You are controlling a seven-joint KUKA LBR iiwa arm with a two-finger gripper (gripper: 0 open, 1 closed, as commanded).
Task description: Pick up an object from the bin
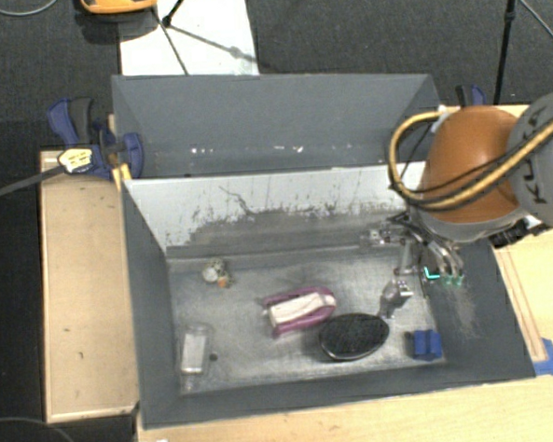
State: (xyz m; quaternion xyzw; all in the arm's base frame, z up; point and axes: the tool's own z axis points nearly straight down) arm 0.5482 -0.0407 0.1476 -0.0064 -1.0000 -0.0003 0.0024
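Grey bin: hand just beside black oval pad.

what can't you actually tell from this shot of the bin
Camera view, back left: the small round thing is too small to identify.
Front left: the clear item is see-through on the grey floor, so its outline is vague.
Right rear: part of the bin floor is hidden under the arm and tool.
Front right: the blue thing is too small to name.
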